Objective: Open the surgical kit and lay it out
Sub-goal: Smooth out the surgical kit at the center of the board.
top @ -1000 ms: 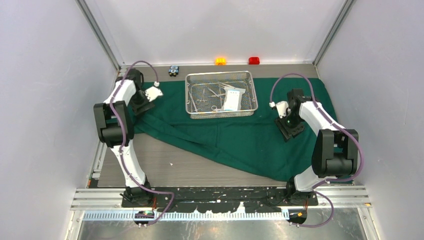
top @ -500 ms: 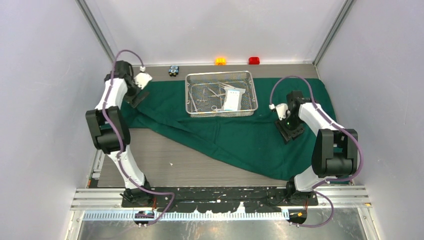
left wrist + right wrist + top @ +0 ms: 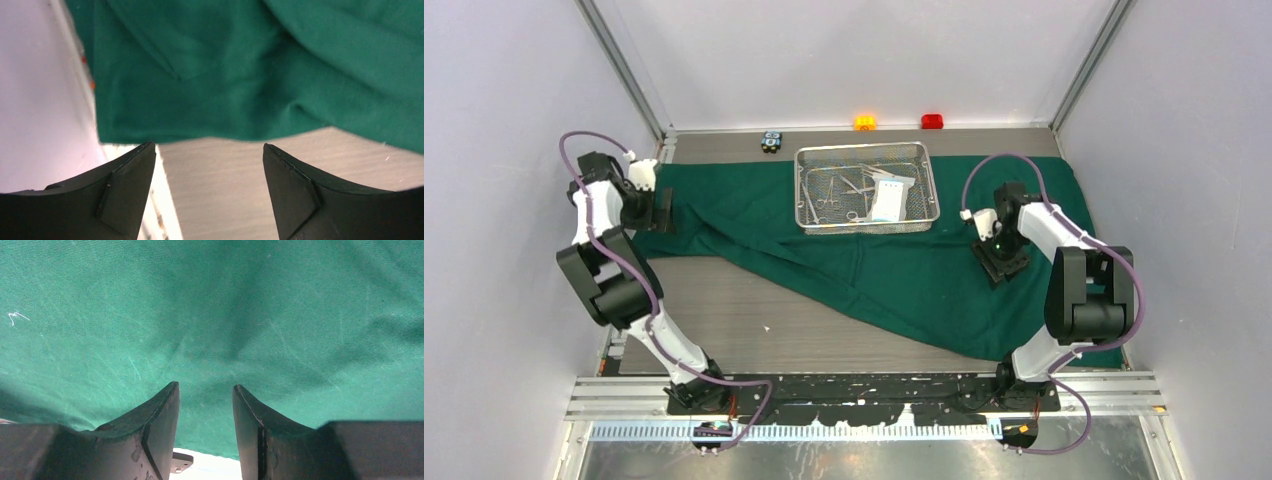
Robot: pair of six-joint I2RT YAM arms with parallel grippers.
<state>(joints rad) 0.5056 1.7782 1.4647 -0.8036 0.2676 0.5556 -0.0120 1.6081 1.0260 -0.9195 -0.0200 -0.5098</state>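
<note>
The dark green cloth wrap (image 3: pixel 904 270) lies spread across the table with a loose fold running diagonally through its middle. On its far part stands the silver wire-mesh tray (image 3: pixel 931 190), holding steel scissors and forceps (image 3: pixel 829 196) and a white-blue packet (image 3: pixel 889 198). My left gripper (image 3: pixel 665 209) is open at the cloth's left edge. In the left wrist view the left gripper (image 3: pixel 209 150) shows bare table between its fingers and the cloth (image 3: pixel 210 75) just beyond. My right gripper (image 3: pixel 1002 262) is open low over the cloth's right part. The right wrist view shows this gripper (image 3: pixel 205 387) holding nothing, with cloth (image 3: pixel 210 315) below.
A black-blue block (image 3: pixel 771 141), an orange block (image 3: pixel 865 122) and a red block (image 3: pixel 932 121) sit along the back edge. Bare wooden table (image 3: pixel 744 325) shows at the front left. Enclosure walls stand close on both sides, the left one next to my left arm.
My left arm swung out to the left, drawing the cloth's left corner flat toward the wall, and its jaws opened wider. The right arm barely moved.
</note>
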